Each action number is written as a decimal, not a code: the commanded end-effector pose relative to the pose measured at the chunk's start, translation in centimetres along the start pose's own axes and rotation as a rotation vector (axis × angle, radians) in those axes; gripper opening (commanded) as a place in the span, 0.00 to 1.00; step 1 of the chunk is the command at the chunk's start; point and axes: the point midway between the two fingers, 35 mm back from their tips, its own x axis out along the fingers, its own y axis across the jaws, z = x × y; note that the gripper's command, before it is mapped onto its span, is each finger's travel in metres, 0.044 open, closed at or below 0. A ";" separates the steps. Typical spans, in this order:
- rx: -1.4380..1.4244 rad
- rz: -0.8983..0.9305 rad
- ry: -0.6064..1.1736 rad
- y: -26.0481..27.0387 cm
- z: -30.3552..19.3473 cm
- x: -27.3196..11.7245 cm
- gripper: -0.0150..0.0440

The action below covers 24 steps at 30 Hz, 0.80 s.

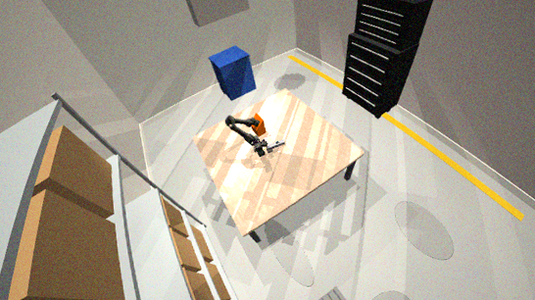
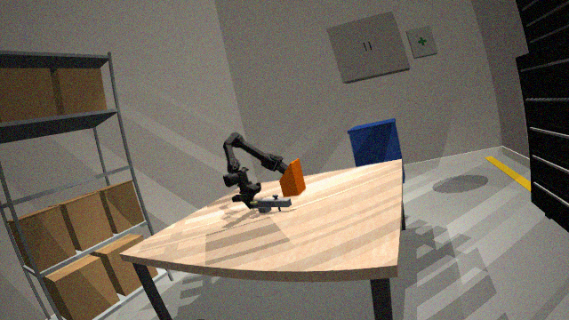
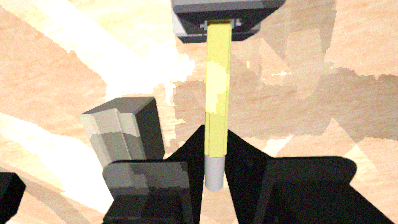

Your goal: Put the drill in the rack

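Observation:
The drill (image 3: 217, 90) (image 2: 253, 204) is a thin yellow rod with a grey end. Its far end meets the grey holder (image 3: 227, 9) (image 2: 281, 203) (image 1: 277, 145). My gripper (image 3: 211, 129) (image 2: 251, 204) is shut on the drill near its grey end, low over the table. A small dark knobbed piece (image 2: 276, 196), which looks like the key, stands up from the holder's top. A grey grooved block (image 3: 122, 127), possibly the rack, is left of the drill in the wrist view, partly behind a finger. Whether the drill is still seated in the holder cannot be told.
The wooden table (image 1: 318, 160) (image 2: 347, 240) carries the arm and holder. An orange block (image 1: 259, 125) (image 2: 293, 180) is at the arm's base end, behind the holder. A blue cabinet (image 1: 235, 74) (image 2: 377, 144), shelves with boxes and a black drawer cabinet (image 1: 381, 55) stand off the table.

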 end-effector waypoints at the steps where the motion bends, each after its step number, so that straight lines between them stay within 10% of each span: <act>1: 0.002 -0.010 0.000 -0.4 -0.8 -0.3 0.25; 24: 0.003 -0.010 0.002 -0.7 -4.0 -0.7 0.25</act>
